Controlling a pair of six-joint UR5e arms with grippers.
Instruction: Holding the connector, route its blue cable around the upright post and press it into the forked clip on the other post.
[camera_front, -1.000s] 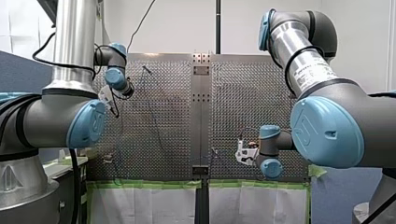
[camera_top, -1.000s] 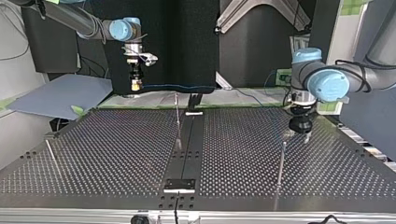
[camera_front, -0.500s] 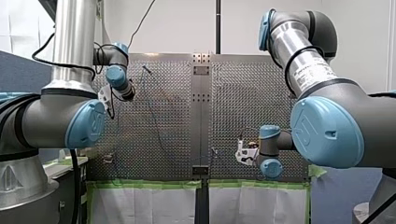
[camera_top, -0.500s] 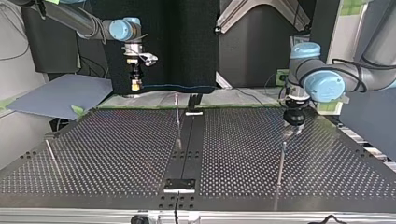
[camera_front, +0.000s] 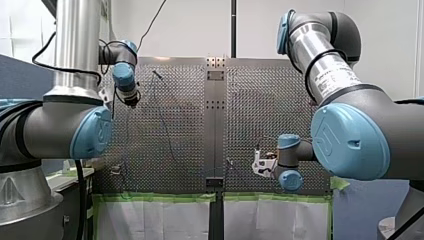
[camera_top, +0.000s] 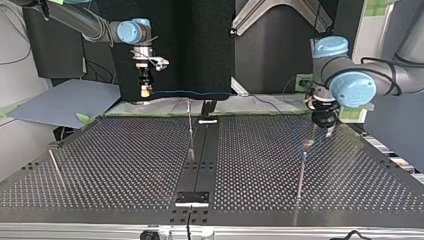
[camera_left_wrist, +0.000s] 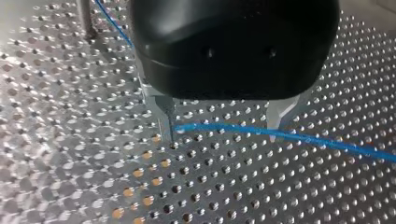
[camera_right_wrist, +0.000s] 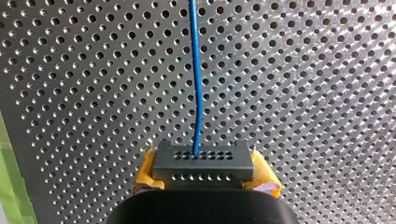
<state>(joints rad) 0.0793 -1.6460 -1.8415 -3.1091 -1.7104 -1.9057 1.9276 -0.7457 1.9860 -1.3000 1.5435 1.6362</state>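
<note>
Yellow pads of my right gripper (camera_right_wrist: 204, 179) sit closed against both ends of the grey connector (camera_right_wrist: 204, 161). The fingers are clamped on it, so the blue cable (camera_right_wrist: 196, 74) leaves its holed face and runs straight ahead over the perforated surface (camera_right_wrist: 327, 70). In the top view this gripper (camera_top: 145, 91) hangs above the surface's edge nearest the arms, at that view's left. I judge it is acting as a fixed anchor for the line.

My left gripper (camera_left_wrist: 223, 126) is black with metal fingers, and these stand apart, low over the surface (camera_left_wrist: 210, 191), gripping nothing. The cable (camera_left_wrist: 327, 142) crosses the gap between them and trails off beside one finger. That placement looks meant to hook and steer the slack rather than pinch it. An upright post (camera_left_wrist: 85, 16) rises just beyond the gripper body, with a second stretch of cable passing close by it. In the top view this gripper (camera_top: 322, 122) is near the surface's side edge at that view's right, with a thin post (camera_top: 301, 172) close by.

The stretch of cable behind the left gripper's body is hidden. I cannot tell whether its fingertips touch the surface. No forked clip can be made out on any post, and in the front and top views the cable is scarcely visible.
</note>
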